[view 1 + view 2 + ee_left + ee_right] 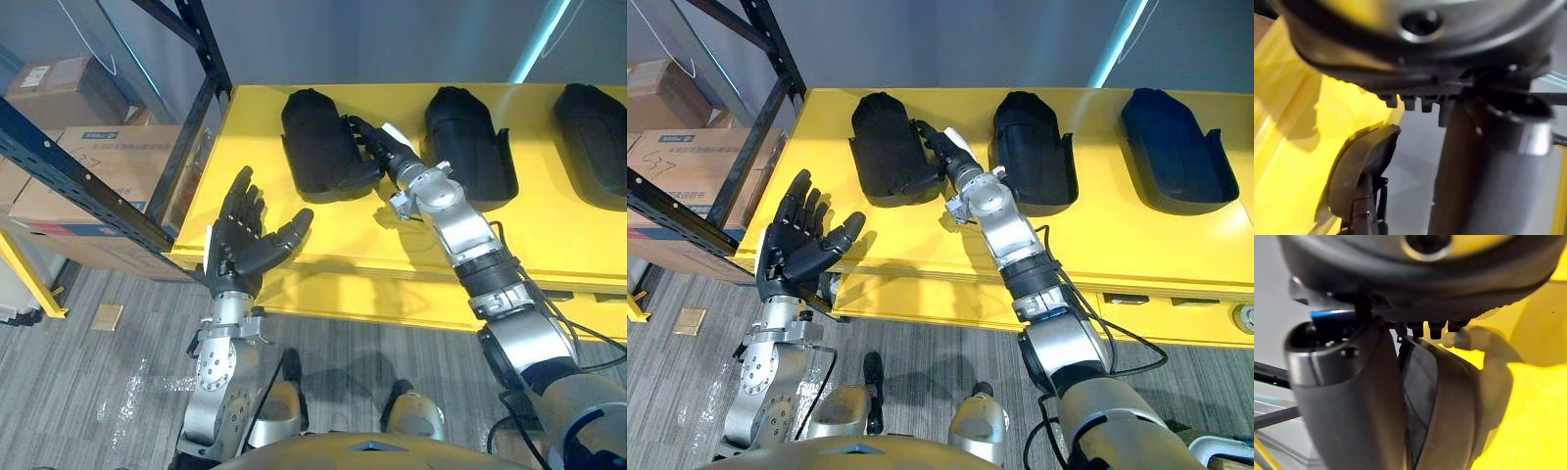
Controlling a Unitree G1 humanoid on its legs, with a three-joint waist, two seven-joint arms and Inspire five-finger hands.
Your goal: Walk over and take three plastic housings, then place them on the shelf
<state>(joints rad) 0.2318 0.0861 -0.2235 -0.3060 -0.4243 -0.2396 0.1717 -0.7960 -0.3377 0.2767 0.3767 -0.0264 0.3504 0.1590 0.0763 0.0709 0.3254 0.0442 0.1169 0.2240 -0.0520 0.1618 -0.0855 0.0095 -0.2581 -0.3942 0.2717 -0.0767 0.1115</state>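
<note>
fingers (240, 193) of the dark left hand (235, 240) are held spread and empty, palm inward, just before the yellow counter (549, 235). further in, the dark right hand (382, 147) is laid against the right rim of the leftmost black plastic housing (313, 142); whether the rim is pinched cannot be told. the middle black housing (465, 137) and the far-right black housing (1171, 147) are set beside it on the counter.

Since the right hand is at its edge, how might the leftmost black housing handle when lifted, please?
The housing looks like a hollow moulded shell: probably stiff and light. Its smooth curved wall may slip in the right hand. Lying flat, it shouldn't roll.
</note>
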